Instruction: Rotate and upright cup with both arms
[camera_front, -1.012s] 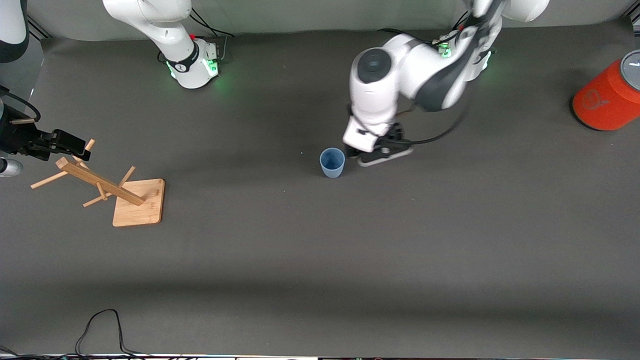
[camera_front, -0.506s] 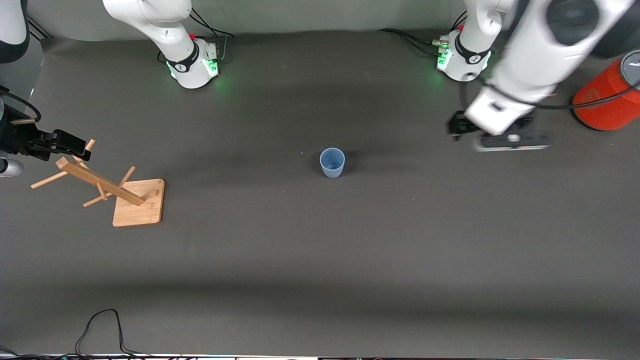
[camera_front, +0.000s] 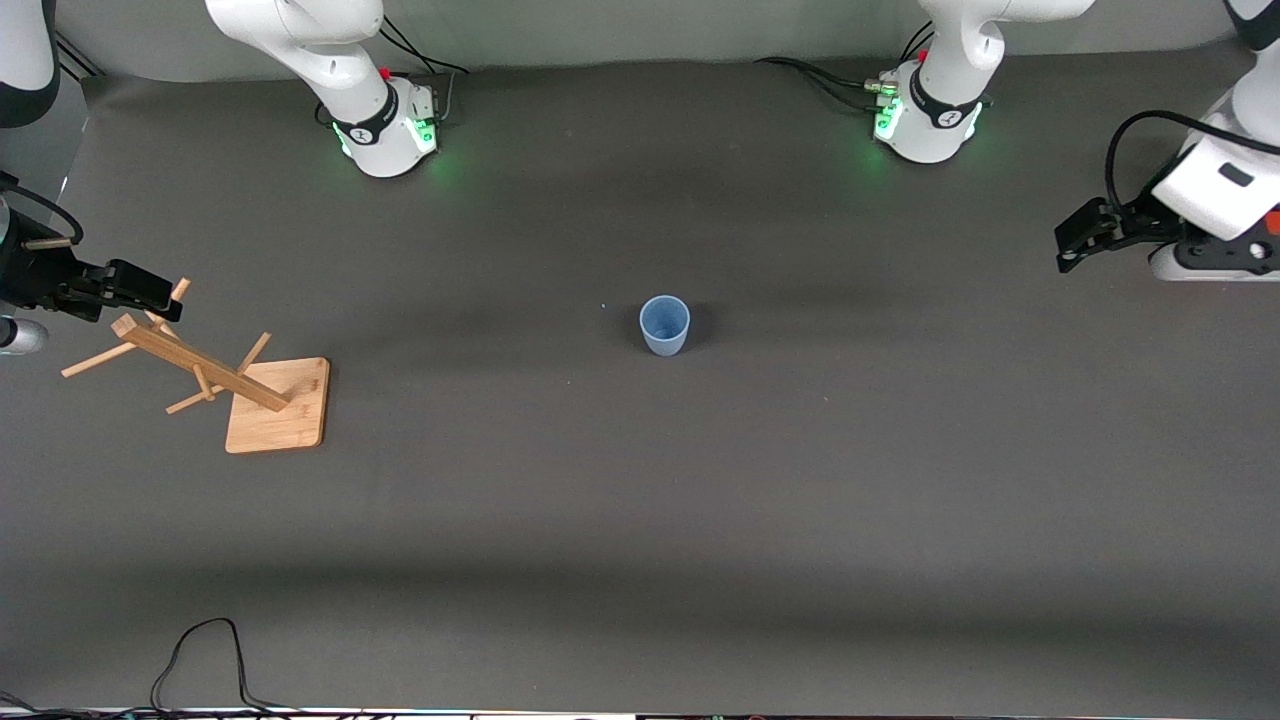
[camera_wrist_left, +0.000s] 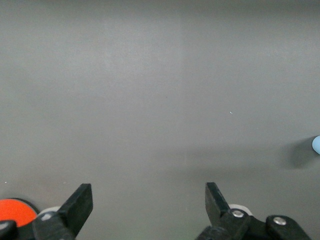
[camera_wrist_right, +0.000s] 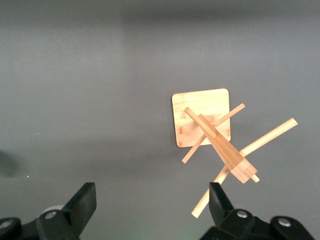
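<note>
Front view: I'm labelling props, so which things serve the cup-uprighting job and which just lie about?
Job:
small pale-blue plastic cup, upright mid-table
open left gripper, over the table's left-arm end
open right gripper, above the rack

Lying about:
bamboo peg rack
orange-red can

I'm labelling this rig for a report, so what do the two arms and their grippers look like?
Both arms are glossy white with dark grey joint bands, on round bases lit green with black cables. The left gripper and right gripper are black with two flat fingers; a black cable loops to the left wrist.
</note>
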